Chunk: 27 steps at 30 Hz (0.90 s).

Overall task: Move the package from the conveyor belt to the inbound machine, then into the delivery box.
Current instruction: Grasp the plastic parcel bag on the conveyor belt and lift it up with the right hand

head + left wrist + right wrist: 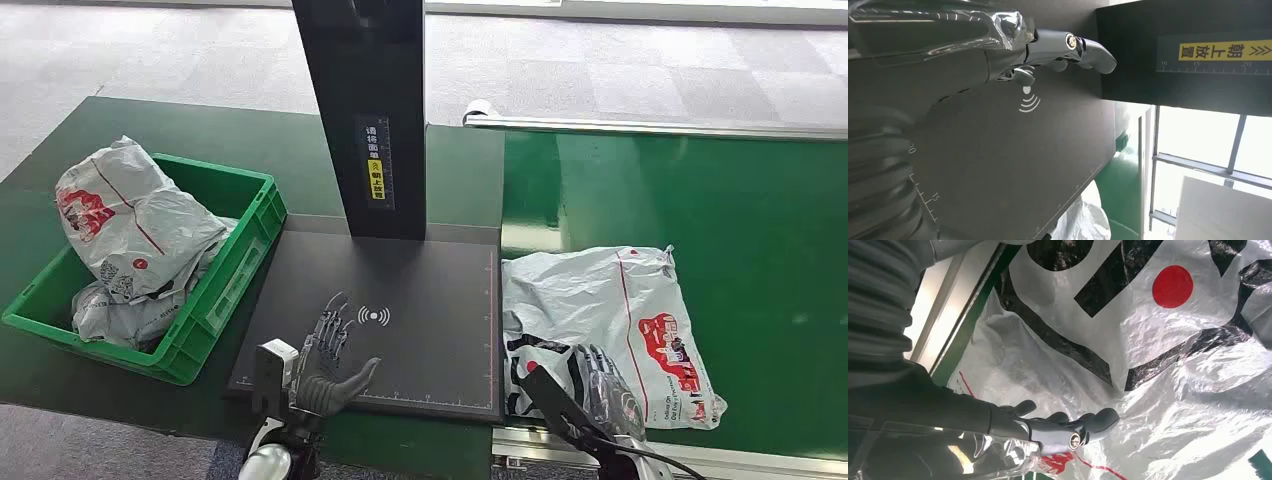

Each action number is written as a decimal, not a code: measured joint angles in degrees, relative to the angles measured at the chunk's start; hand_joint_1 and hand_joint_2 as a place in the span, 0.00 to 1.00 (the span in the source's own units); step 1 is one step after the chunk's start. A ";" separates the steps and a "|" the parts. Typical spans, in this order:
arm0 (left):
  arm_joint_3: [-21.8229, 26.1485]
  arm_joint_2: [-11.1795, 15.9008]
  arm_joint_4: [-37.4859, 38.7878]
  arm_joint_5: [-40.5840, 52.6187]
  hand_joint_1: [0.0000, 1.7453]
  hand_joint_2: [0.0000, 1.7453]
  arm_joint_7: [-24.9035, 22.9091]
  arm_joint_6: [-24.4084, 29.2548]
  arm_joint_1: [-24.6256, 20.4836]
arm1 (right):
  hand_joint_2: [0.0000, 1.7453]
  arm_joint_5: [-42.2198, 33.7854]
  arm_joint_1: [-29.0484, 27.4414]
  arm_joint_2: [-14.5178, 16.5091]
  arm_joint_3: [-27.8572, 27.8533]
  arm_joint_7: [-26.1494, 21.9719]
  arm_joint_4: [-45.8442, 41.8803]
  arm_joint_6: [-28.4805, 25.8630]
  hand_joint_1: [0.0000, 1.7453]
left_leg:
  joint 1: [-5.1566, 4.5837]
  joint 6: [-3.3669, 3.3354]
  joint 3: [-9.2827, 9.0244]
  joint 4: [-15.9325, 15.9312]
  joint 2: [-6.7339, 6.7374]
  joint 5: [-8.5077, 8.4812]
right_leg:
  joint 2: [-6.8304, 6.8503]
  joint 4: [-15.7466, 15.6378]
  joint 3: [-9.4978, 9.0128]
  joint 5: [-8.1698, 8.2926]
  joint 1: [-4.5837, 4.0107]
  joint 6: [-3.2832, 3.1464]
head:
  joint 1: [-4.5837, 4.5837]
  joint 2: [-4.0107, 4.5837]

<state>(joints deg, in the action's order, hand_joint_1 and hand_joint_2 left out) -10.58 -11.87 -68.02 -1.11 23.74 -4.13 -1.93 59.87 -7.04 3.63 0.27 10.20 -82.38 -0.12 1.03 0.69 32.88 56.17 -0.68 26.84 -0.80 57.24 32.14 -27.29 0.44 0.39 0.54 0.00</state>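
At 9 o'clock the green delivery box (236,262) holds bagged parcels, my left hand (326,362) hovers released over the inbound machine (430,300) plate at 6 o'clock, and my right hand (600,385), grasp indeterminate, rests on the package (610,300) lying on the conveyor belt (760,220) at 4 o'clock.

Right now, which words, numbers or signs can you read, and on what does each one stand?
"朝上放置" with arrows: yellow label on the black column.
"10", "15", "20": ruler under that label.
"15": scale on the black scanning plate.
Wireless sign: the plate.
White package print: too blurred.
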 joint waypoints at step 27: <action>-0.28 0.03 0.91 0.10 0.00 1.00 0.55 -0.83 -0.56 | 1.00 -5.89 9.24 -1.18 -2.81 -11.33 15.85 -5.39 0.03 | 0.00 -0.01 0.00 0.01 0.01 -0.01 | -0.01 0.00 -0.01 0.01 0.00 0.01 | 0.00 0.00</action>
<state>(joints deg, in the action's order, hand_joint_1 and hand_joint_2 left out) -10.86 -11.84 -67.11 -1.01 24.28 -4.96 -2.49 53.98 2.20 2.45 -2.54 -1.14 -66.53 -5.51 1.03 0.68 32.88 56.18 -0.67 26.82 -0.81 57.24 32.12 -27.28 0.44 0.40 0.53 0.00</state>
